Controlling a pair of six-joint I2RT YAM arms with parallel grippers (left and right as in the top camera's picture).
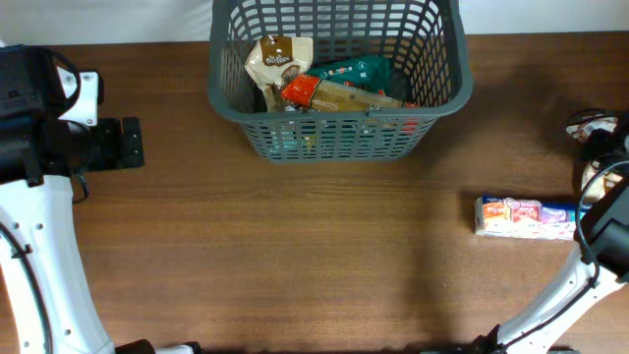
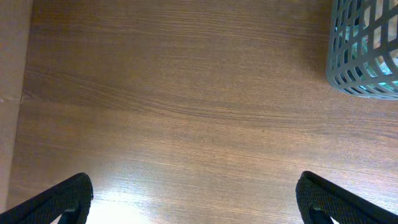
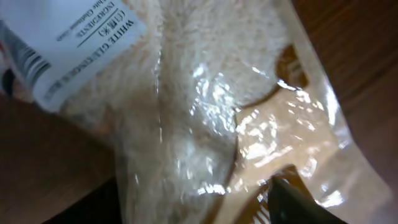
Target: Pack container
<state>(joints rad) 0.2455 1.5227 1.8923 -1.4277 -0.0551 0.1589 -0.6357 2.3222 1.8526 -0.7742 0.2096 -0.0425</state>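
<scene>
Dark grey plastic slotted basket (image 1: 334,138) at the top middle looks stiff, best held by its rim; left gripper (image 2: 193,190) is wide, right gripper (image 3: 193,208) by the clear rice bag (image 3: 186,112), I cannot tell.

Dark grey on the container (image 1: 339,138), with a lattice of slots along its sides. Warm brown wood grain across the table (image 1: 295,265). Inside the container: a beige packet (image 1: 278,61) with a dark brown round emblem, an orange-red packet (image 1: 303,91), a green packet (image 1: 360,71). White, pink and purple print on the box (image 1: 526,216). Clear film over white grains in the rice bag (image 3: 186,124); white label (image 3: 74,43) printed in black. Black on the left fingers (image 2: 59,199).
</scene>
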